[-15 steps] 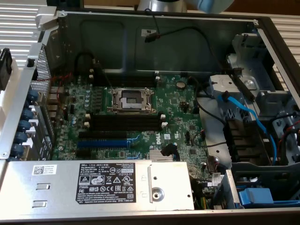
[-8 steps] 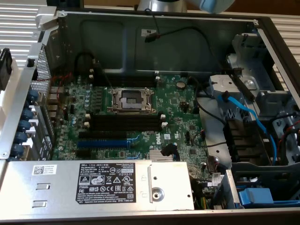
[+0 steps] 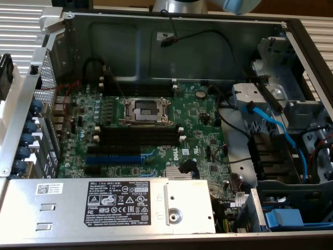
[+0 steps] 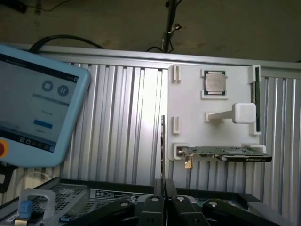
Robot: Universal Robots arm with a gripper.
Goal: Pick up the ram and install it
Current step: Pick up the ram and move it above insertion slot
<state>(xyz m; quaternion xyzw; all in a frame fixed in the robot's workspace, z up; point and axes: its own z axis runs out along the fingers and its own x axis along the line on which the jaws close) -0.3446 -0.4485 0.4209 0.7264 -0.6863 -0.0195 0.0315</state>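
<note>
In the wrist view my gripper (image 4: 163, 187) is shut, with its fingertips (image 4: 157, 188) pressed together. A thin dark strip rises from between them, seen edge-on; it looks like the ram (image 4: 162, 146). Behind it a white holder plate (image 4: 188, 103) lies on the ribbed table, with a second dark-green stick (image 4: 257, 99) clipped along its right edge. In the exterior view the gripper is out of sight. That view shows the open computer case, with the black memory slots (image 3: 138, 136) empty beside the CPU socket (image 3: 145, 110).
The holder plate also carries a processor chip (image 4: 215, 82) and a graphics card (image 4: 225, 153). A light-blue teach pendant (image 4: 37, 113) lies on the table. Inside the case are a blue expansion slot (image 3: 112, 159), a power supply (image 3: 104, 203), blue cables (image 3: 270, 122) and drive bays.
</note>
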